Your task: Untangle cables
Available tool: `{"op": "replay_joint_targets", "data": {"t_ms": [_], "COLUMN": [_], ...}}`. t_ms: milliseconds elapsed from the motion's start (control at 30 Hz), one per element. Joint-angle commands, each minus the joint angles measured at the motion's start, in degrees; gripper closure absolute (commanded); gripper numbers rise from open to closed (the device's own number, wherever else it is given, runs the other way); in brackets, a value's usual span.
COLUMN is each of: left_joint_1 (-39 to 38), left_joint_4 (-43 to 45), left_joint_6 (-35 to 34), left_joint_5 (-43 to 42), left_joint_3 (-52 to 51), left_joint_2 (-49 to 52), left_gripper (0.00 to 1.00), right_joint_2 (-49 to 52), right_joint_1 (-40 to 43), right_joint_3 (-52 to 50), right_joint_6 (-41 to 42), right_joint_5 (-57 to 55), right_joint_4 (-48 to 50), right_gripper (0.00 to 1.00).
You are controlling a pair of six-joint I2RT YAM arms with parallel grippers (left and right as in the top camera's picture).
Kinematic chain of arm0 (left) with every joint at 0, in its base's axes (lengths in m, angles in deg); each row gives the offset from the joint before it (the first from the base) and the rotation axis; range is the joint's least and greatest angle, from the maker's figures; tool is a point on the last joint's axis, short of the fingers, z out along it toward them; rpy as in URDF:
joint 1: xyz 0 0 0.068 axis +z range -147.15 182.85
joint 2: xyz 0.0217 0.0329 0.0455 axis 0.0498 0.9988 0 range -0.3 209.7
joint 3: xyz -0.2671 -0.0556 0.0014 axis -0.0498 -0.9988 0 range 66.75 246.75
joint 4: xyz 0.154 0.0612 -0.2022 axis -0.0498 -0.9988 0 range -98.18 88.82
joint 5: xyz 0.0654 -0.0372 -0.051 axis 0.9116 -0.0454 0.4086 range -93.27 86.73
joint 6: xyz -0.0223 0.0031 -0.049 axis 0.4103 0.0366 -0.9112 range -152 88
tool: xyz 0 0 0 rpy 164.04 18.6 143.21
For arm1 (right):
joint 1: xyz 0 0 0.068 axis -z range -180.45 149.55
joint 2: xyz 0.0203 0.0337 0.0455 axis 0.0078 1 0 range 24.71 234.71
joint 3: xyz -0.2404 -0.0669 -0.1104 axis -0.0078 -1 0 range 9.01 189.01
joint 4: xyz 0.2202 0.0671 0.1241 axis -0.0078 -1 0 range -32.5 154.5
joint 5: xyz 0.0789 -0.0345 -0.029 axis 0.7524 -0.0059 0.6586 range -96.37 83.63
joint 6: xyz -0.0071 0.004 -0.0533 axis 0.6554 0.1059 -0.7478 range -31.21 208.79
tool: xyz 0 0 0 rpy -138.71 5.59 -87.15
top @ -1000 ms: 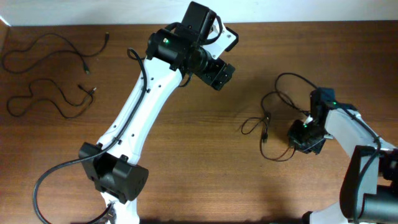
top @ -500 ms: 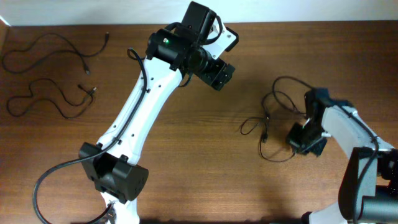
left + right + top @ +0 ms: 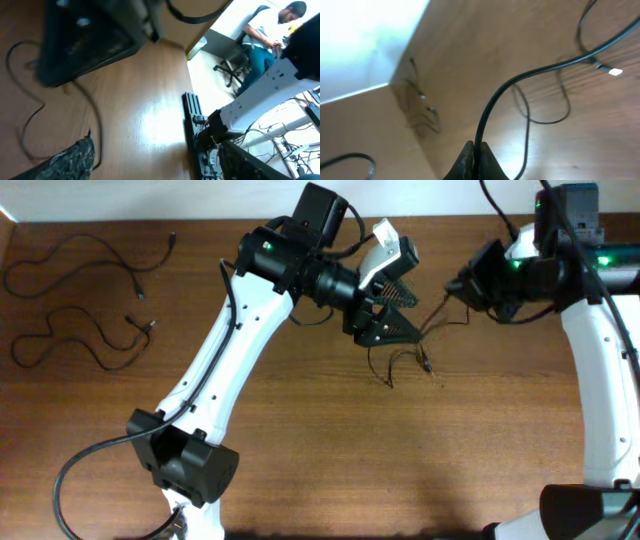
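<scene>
Two cables lie apart as wavy strands at the far left, one (image 3: 88,252) behind the other (image 3: 80,338). My right gripper (image 3: 464,284) is shut on a third cable (image 3: 405,362) and holds it up; its loose loops trail down to the table in the middle. In the right wrist view the fingers (image 3: 476,156) pinch this cord (image 3: 520,80). My left gripper (image 3: 398,308) is open wide, just left of the raised cable and above its loops. In the left wrist view its fingers (image 3: 160,165) hold nothing, and a thin strand (image 3: 95,120) runs past the left finger.
The left arm (image 3: 230,350) crosses the table diagonally from the front left. Its thicker black cable (image 3: 80,470) loops at the front left. The right arm (image 3: 600,370) stands along the right edge. The wooden table (image 3: 330,460) ends at a pale wall behind.
My right gripper rose from the table at the right to the back right, lifting the cable. The left gripper swung right towards the cable with its fingers wide. The loops were dragged left.
</scene>
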Motion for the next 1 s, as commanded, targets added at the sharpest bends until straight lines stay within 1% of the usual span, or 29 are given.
{"op": "replay_joint_targets", "data": {"t_ms": [0,67,133,167,200,267,300,367,400,500,533,567,600,633,667,700,767,833,900,933,967], "left_joint_1": [0.04,-0.33,-1.86,-3.08,-4.31,-5.38,-5.42,-5.42,-5.49,-5.49,-5.49,-5.46,-5.46,-5.46,-5.46,-5.46,-5.46,-5.46,-4.63,-3.61,-1.97], "left_joint_4": [0.98,1.88,1.95,2.54,3.63,6.43,7.5,8.55,8.59,8.55,8.55,8.55,8.55,8.55,8.55,8.55,8.55,8.57,9.44,10.23,11.06], "left_joint_6": [3.85,3.85,3.85,3.78,2.62,-4.74,-6.54,-6.54,-6.54,-6.69,-6.71,-6.71,-6.71,-6.69,-6.71,-6.71,-6.71,-7.17,-11.13,-13.44,-14.64], "left_joint_5": [4.11,9.68,13.92,18.14,23.98,33.55,35.39,35.45,35.34,35.01,35.01,35.01,35.01,35.01,35.01,34.99,34.67,34.6,34.56,34.53,33.94], "left_joint_3": [0.59,0.57,0.57,0.57,0.57,0.57,0.57,0.55,0.55,0.55,0.55,0.55,0.55,0.55,0.55,0.55,0.55,0.55,0.57,0.59,0.59], "left_joint_2": [-2.29,-2.21,-2.1,-2.08,-2.05,-2.05,-2.05,-2.05,-2.05,-2.05,-2.05,-2.05,-2.05,-2.05,-2.05,-2.05,-2.05,-2.05,-2.21,-2.58,-3.58], "left_gripper": [0.19,0.23,0.27,0.36,0.51,0.5,0.48,0.48,0.53,0.61,0.66,0.78,0.84,0.87,0.97,1.0,1.0,1.0,1.0,1.0,1.0], "right_joint_2": [-0.44,-0.44,-0.44,-0.44,-0.44,-0.44,-0.44,-0.44,-0.44,-0.44,-0.44,-0.44,-0.44,-0.44,-0.44,-0.44,-0.44,-0.44,-0.44,-0.44,-0.44], "right_joint_1": [-0.76,-2.84,-4.79,-5.55,-6.01,-6.23,-6.23,-6.25,-6.23,-6.23,-6.23,-6.23,-6.23,-6.23,-6.16,-6.16,-6.19,-6.19,-6.16,-6.16,-6.16], "right_joint_3": [1.03,1.03,1.03,1.03,1.03,1.03,1.03,1.03,1.03,1.03,1.03,1.03,1.03,1.03,1.03,1.03,1.03,1.01,1.01,1.01,1.01], "right_joint_6": [7.72,7.87,10.14,11.13,11.74,11.67,11.67,11.67,11.67,11.65,11.67,11.67,11.67,11.67,11.67,11.67,11.67,11.13,5.38,0.94,-3.04], "right_joint_5": [3.1,3.91,4.31,4.37,4.37,4.52,4.61,6.43,6.62,5.9,5.75,5.53,5.53,5.53,5.51,5.49,4.44,0.55,-0.79,-1.68,-2.01], "right_joint_4": [1.07,1.22,2.29,3.58,4.22,4.02,3.45,3.37,3.54,3.52,3.52,3.52,3.54,3.54,3.54,3.54,3.52,2.95,2.86,2.69,2.03], "right_gripper": [0.96,0.96,0.96,0.96,0.96,0.96,0.96,0.96,0.96,0.96,0.96,0.96,0.96,0.96,0.96,0.96,0.96,0.95,0.83,0.69,0.36]}}
